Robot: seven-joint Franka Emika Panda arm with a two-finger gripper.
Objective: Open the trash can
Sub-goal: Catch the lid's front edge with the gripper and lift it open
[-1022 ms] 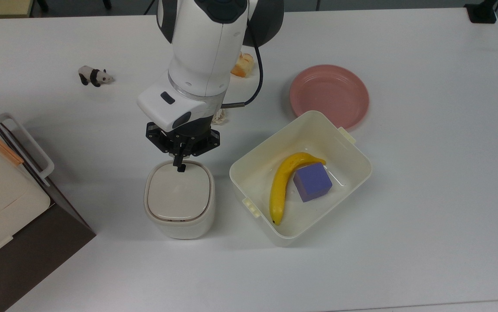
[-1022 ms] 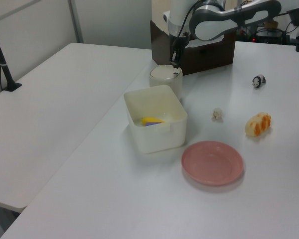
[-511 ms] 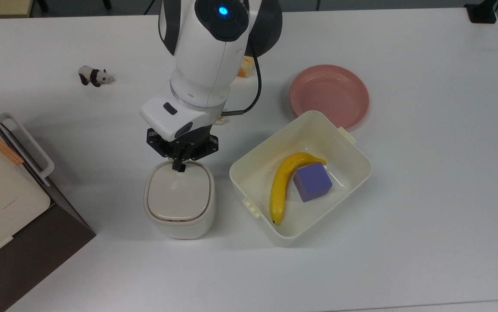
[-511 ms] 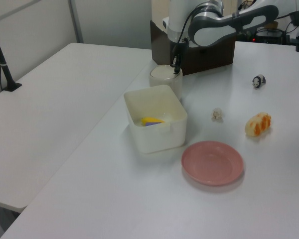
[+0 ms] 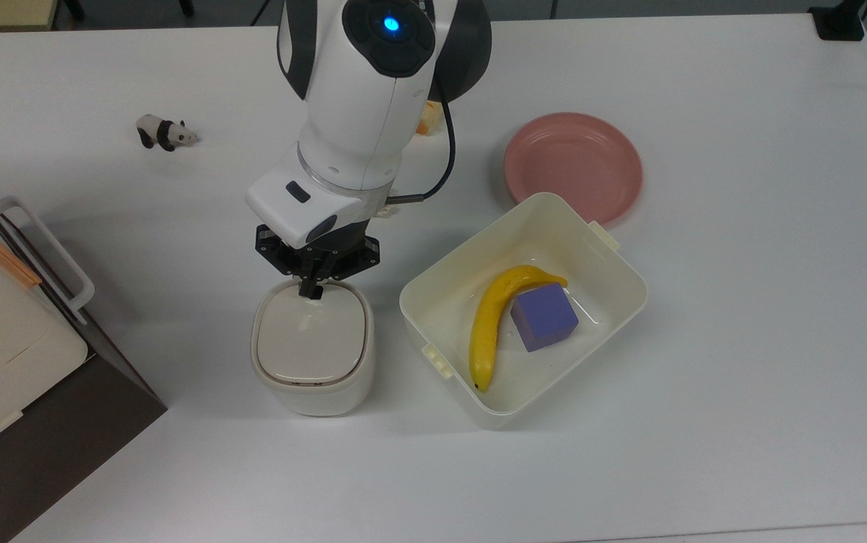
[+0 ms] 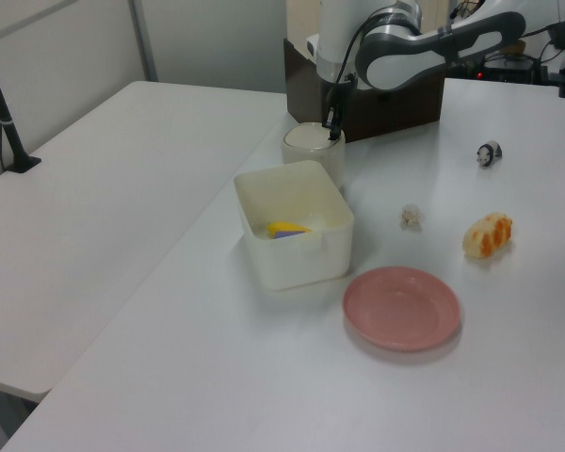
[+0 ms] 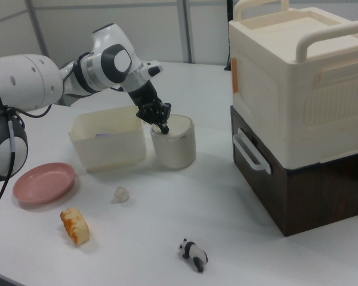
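One small black-and-white panda figurine (image 5: 165,133) is lying well off the top view's left of the small cream-white plastic trash can (image 5: 312,347), whose beige hinged lid (image 5: 311,333) is lying flat and closed. The black two-finger gripper (image 5: 312,289) is being held at the lid's far edge, its fingers drawn together into a single tip with nothing between them. Judged from this, the press is best being delivered straight down on that edge, so the can is not being tipped. Just beside the can, on the top view's right, the larger cream rectangular plastic tub (image 5: 614,260) is holding a yellow banana (image 5: 490,320) and purple cube (image 5: 544,316).
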